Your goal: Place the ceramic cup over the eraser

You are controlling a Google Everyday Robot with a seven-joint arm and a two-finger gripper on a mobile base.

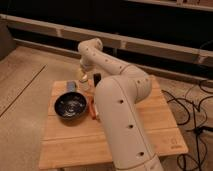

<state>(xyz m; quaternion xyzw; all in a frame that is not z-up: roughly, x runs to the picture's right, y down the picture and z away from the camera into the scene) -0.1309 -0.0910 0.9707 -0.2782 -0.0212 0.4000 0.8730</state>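
Note:
The ceramic cup (83,78) is a small cream round thing at the back of the wooden table (150,125), directly under my gripper (84,69). The gripper hangs down from the bent white arm at the cup; whether it touches or holds the cup is not clear. The eraser (97,78) is a narrow dark upright block just to the right of the cup, partly behind the arm.
A black bowl (70,105) sits at the table's left. A white bottle with an orange part (92,109) lies beside it against the arm. A small grey object (70,86) stands behind the bowl. Cables (192,107) lie on the floor at the right.

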